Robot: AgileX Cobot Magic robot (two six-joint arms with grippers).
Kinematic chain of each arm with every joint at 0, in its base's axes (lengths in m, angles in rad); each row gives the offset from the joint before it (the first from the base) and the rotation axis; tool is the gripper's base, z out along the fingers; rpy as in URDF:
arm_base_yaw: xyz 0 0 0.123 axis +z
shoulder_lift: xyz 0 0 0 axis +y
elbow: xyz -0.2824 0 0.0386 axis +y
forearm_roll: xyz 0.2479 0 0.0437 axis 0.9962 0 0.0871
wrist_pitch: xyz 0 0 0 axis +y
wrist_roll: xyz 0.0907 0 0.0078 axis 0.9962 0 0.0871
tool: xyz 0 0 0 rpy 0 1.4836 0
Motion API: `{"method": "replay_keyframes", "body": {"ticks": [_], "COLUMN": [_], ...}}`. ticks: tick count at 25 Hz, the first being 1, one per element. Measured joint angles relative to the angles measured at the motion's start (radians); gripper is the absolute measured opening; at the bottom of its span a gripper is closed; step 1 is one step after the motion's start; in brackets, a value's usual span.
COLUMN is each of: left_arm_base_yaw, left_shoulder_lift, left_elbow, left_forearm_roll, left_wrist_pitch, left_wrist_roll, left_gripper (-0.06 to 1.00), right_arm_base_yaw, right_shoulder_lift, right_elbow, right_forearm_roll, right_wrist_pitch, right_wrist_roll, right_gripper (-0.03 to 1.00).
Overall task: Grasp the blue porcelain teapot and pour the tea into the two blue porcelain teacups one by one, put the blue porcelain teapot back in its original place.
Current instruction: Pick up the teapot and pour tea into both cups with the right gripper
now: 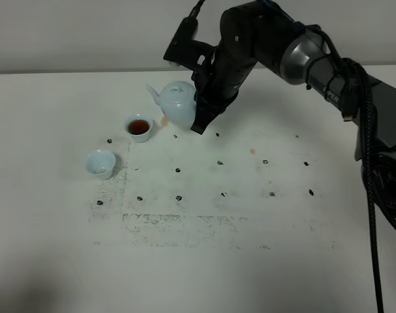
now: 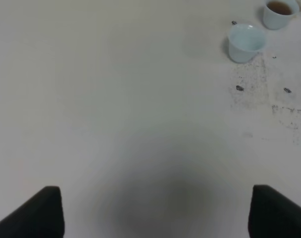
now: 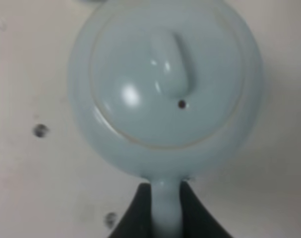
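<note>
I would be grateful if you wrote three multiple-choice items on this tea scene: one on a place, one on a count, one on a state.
1. Where does the teacup with dark tea stand? A) Close by the spout of the teapot. B) Behind its handle. C) On its lid.
2. How many teacups hold dark tea? A) None. B) One. C) Two.
3. What are the fingers of the right gripper doing? A) Spread wide, holding nothing. B) Closed on the teapot handle. C) Holding a teacup.
Answers: 1 A, it sits just off the spout; 2 B, the other teacup shows a pale inside; 3 B, the wrist view shows them flanking the handle.
</note>
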Motion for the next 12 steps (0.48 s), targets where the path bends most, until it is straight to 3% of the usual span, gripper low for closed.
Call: {"method": "replay_keyframes", "body": {"ticks": [4,12], "left_arm_base_yaw": [0.0,0.0], "left_shoulder_lift": [0.0,0.0], "left_elbow": [0.0,0.0], "left_forearm_roll": [0.0,0.0], "left_wrist_pitch": [0.0,0.0], "left_wrist_roll": [0.0,0.0], "left_gripper": [0.72,0.72], "right_arm_base_yaw": [-0.011,-0.024], "right_shoulder_lift": [-0.003,0.04], "right_elbow": [-0.006,-0.006], "right_forearm_roll": [0.06,0.069], "right_wrist_pitch": [0.038,0.011], "right_wrist_roll": [0.062,0.11], "right_gripper": [0.04,0.04]}}
